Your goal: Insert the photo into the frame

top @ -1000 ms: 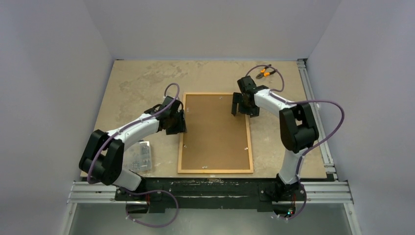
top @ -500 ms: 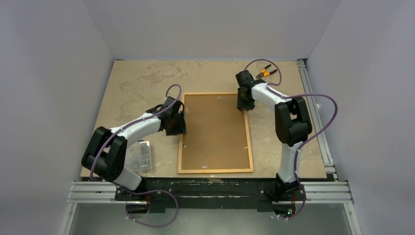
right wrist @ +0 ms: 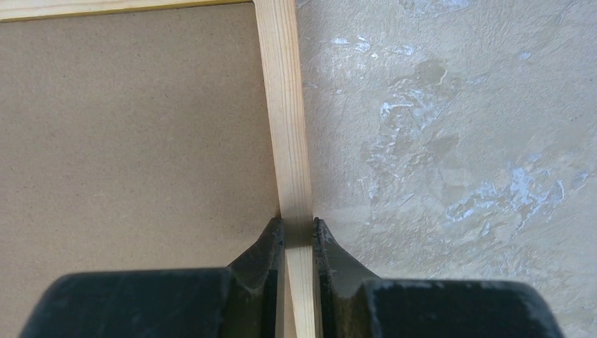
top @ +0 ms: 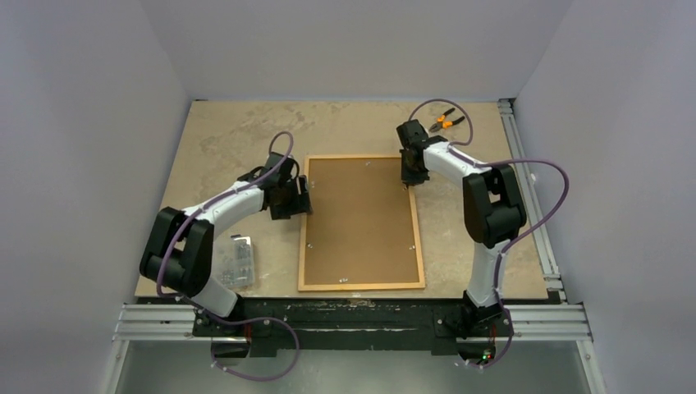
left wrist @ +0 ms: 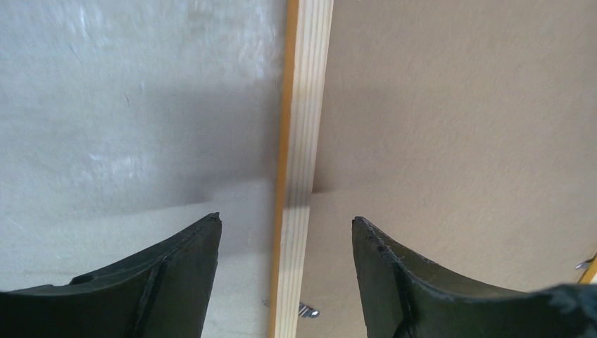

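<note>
Picture frame (top: pixel 361 286), lg rectangular, pale wood reverse w/ thin orange outer edge, lies face-down at centre of a mottled beige table (top: pixel 238 139), long sides running 12 to 6 o'clock. Plain brown backing board (top: pixel 361 222) fills its opening; small metal tabs show along the inner edge.

Left gripper (left wrist: pixel 286 220) sits at approx. 10 o'clock on the frame, jaws spread wide astride the left rail, a gap on each side, gripping nothing.

Right gripper (right wrist: pixel 298 224) sits at approx. 1 o'clock, near the top-right corner, jaws narrow and pinched on the right rail.

Orange-handled pliers (top: pixel 445 121) lie at the table's 1 o'clock, well apart from the frame. Clear plastic box (top: pixel 238 261) lies at 8 o'clock, beside the left arm.
</note>
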Controlling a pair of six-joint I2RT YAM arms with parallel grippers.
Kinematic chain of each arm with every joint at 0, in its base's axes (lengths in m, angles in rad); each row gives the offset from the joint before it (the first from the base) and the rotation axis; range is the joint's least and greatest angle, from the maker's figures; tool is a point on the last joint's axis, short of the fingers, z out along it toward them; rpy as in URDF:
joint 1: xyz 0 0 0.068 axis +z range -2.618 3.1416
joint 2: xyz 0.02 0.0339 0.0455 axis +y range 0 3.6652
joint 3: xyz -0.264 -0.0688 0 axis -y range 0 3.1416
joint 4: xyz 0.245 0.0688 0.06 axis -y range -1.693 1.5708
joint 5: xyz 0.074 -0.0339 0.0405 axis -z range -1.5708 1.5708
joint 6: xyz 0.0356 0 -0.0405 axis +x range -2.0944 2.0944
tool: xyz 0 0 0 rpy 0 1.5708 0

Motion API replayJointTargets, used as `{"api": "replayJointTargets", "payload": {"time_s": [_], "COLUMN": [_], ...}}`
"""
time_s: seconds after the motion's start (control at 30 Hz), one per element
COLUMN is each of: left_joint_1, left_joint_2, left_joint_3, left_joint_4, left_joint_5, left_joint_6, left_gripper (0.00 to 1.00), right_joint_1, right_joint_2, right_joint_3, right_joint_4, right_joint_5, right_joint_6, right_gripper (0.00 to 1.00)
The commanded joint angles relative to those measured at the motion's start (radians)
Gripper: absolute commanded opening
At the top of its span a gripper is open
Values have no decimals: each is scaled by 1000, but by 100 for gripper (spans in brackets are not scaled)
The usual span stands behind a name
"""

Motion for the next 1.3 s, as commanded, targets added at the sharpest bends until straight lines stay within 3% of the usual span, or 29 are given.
{"api": "replayJointTargets", "payload": {"time_s": [0.0, 0.4, 0.7, 0.9, 1.27], "left_joint_1": [36, 39, 36, 27, -44], "left_joint_2": [46, 281, 423, 390, 234], "left_joint_3": [117, 451, 563, 482, 190], "left_joint_4": [22, -152, -224, -147, 22], "left_joint_5": [34, -98, -93, 15, 76], "left_joint_6": [10, 80, 111, 90, -30], "left_gripper": [66, 64, 58, 46, 45], "right_joint_1": [6, 8, 8, 8, 8], "right_joint_2": [-48, -111, -124, -174, -238], "right_joint_3": [-61, -138, -144, -177, -257], "right_joint_4": [20, 48, 43, 45, 52], "right_joint_5": [-48, -97, -104, -124, -134], "right_joint_6": [11, 1, -14, -30, -33], "right_gripper": [0, 0, 0, 0, 0]}}
